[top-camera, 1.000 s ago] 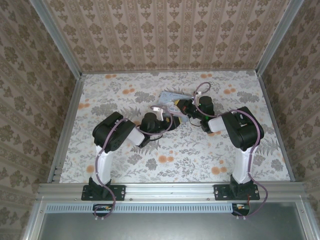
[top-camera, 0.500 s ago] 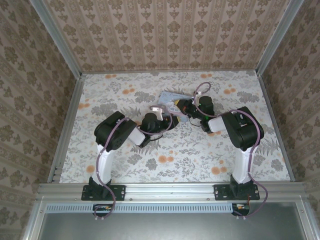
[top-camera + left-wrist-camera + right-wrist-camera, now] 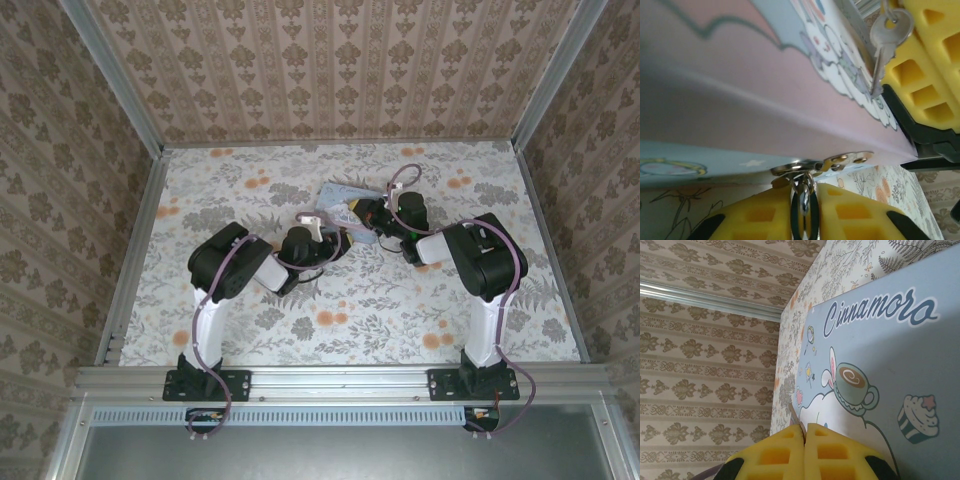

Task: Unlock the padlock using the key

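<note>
Bracing step: left gripper (image 3: 802, 194) pinched padlock (image 3: 803, 222) at tin (image 3: 765, 100) hasp (image 3: 847, 160); right gripper (image 3: 805, 432) clamped key (image 3: 883, 42). Next probably needed: key-to-keyhole alignment.

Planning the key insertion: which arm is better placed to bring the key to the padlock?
Right, likely: the key dangles beside the right pincer, while the left pincer clamps the padlock.

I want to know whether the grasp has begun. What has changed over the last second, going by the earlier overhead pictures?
The left pincer has closed in on what looks like the padlock at the clasp of the tin, and its wrist has shifted very slightly toward the near edge. Unchanged: the right pincer stays shut over the tin, and the tin has not moved.
</note>
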